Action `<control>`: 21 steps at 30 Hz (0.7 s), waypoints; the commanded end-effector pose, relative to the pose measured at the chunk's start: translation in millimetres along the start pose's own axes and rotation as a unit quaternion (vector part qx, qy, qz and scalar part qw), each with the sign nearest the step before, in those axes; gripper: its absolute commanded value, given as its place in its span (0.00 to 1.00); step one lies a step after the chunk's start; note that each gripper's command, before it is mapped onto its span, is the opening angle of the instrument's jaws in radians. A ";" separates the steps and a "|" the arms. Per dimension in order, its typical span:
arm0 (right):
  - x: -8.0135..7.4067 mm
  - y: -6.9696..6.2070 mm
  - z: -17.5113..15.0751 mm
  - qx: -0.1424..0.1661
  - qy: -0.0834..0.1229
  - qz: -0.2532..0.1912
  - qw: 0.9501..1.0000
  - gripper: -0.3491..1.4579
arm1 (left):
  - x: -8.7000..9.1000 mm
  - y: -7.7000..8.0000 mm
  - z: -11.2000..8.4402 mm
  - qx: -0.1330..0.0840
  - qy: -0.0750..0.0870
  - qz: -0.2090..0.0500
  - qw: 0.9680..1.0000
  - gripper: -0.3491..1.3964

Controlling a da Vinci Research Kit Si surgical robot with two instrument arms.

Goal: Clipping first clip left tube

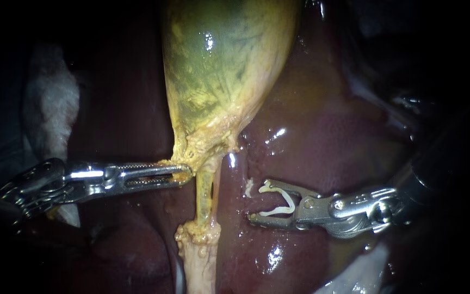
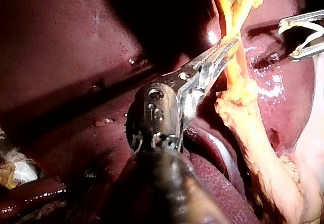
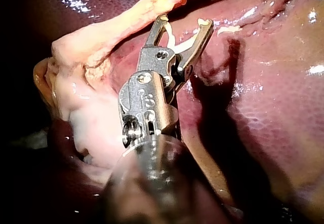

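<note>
below one gallbladder (image 1: 224, 65), two tubes (image 1: 205, 196), one clip (image 1: 278, 202), left instrument (image 1: 183, 174), right instrument (image 1: 258, 201)

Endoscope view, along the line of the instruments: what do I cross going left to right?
The left instrument, jaws shut on the gallbladder at its neck → two tubes → bare liver → right instrument, its jaws holding the clip.

txt: engraved letters on the instruments in the wrist views | labels/brands: none | nos./signs: none readable — last two same in all 3 views
</note>
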 end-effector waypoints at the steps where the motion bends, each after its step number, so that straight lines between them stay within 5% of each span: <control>1: 0.0 0.0 0.0 0.000 0.000 0.000 1.000 0.49 | 0.0 0.0 0.0 0.000 0.000 0.000 1.000 0.00; 12: 0.0 0.0 0.0 0.000 0.000 0.000 1.000 0.49 | 0.3 0.3 -0.5 -0.003 -0.001 -0.001 1.000 0.00; 21: 0.0 -0.1 0.0 0.000 0.000 0.000 1.000 0.50 | 3.1 2.2 -3.6 -0.011 -0.005 -0.012 1.000 0.00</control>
